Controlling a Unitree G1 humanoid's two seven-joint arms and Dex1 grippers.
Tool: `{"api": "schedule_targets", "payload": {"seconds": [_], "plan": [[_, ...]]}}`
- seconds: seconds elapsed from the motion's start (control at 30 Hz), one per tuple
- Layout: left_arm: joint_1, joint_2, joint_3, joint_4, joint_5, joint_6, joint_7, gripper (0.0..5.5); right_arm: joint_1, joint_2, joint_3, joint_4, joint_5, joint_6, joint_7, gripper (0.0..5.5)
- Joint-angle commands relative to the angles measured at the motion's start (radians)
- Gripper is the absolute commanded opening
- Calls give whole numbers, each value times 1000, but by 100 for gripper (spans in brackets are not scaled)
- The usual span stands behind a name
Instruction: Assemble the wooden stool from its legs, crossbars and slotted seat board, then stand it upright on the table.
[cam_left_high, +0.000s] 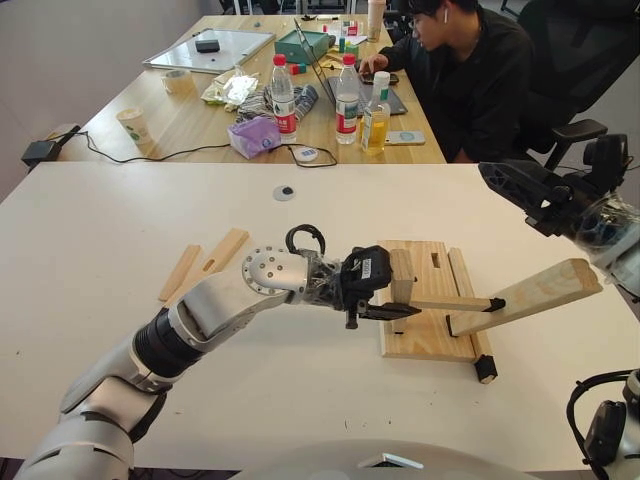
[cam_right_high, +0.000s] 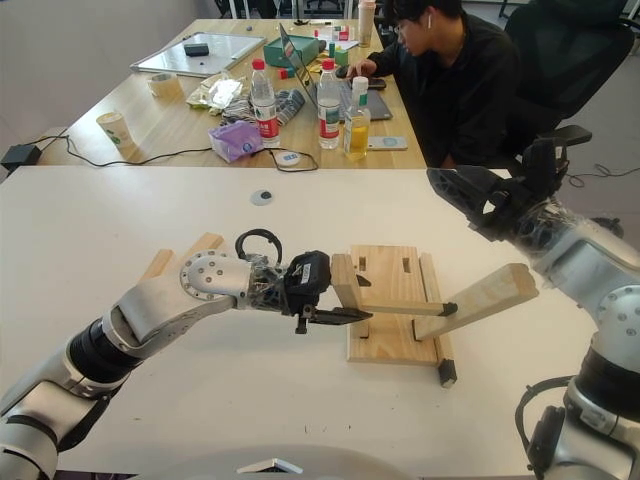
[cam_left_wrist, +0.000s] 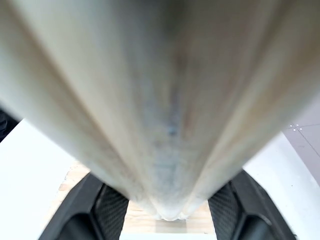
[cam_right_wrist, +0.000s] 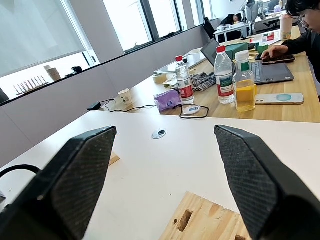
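A: The left gripper (cam_left_high: 385, 312), what does it have?

B: Its two black fingers are closed on a pale wooden frame (cam_left_high: 470, 303), pinching it where a short squared leg (cam_left_high: 401, 272) meets a thin straight crossbar (cam_left_high: 440, 303). Further left, behind that arm, two flat pale wooden strips (cam_left_high: 180, 272) lie close together on the matte white table (cam_left_high: 100, 230).

A: And seen from the left wrist?

B: Smooth, light-grained wood runs down between the ribbed black pads (cam_left_wrist: 112, 210), one on each side of it.

A: Where is the seat?

B: The rectangular slotted seat board of light wood (cam_left_high: 425, 340) lies flat on the table, just under the frame. The short squared leg sits over its left part. Whether the two touch cannot be told. From there the crossbar runs rightward above the board to a thicker blocky leg (cam_left_high: 530, 293), which is lifted off the table and tilts upward past the board's right edge. A narrow wooden bar with a black tip (cam_left_high: 462, 275) lies along that same edge.

A: And the right gripper (cam_right_wrist: 165, 175)?

B: It is raised above the table, beyond the thicker blocky leg and apart from it. Its textured black pads are spread wide, with nothing between them.
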Motion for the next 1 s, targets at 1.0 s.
{"api": "schedule_targets", "payload": {"seconds": [1.0], "plan": [[134,54,-255,330,-19,508,-26,203,-457,-104,406,-394,-134,-133,179,178]]}}
